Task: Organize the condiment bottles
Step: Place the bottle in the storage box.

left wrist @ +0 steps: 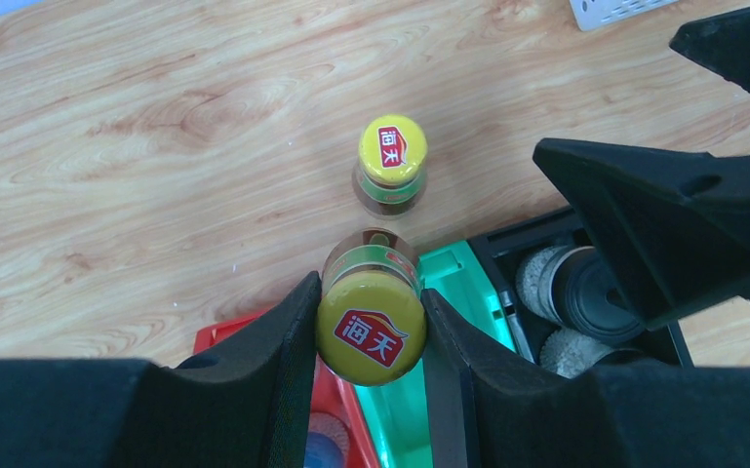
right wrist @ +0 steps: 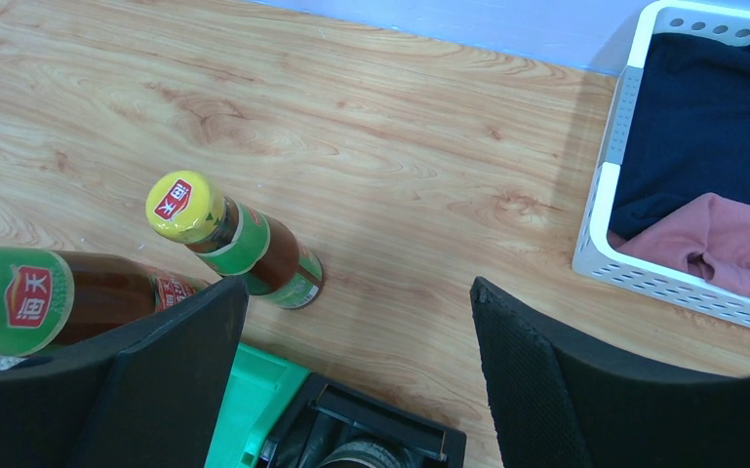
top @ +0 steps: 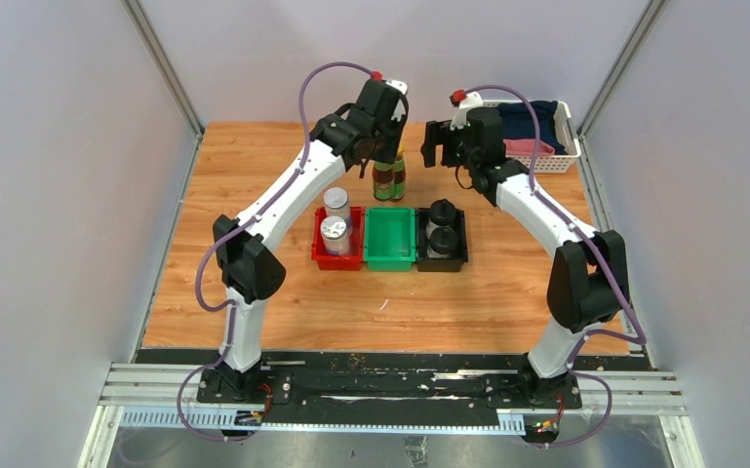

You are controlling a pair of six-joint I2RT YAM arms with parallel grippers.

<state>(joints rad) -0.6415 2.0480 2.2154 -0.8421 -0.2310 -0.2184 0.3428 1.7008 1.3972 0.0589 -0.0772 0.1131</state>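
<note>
Holding the brown sauce bottle (left wrist: 372, 257) by its yellow cap (left wrist: 371, 337) just behind the green bin (left wrist: 459, 284), the left hand (left wrist: 369, 306) is clamped on a rigid, smooth, probably glass and fragile item, best taken at the neck; the right hand (right wrist: 353, 294) stands apart, empty.

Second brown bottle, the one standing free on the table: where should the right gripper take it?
Take the free brown bottle at its neck, just under the yellow cap, coming down from above. It stands upright, and the neck looks narrow enough for the open right gripper; the held bottle crowds its side.
</note>
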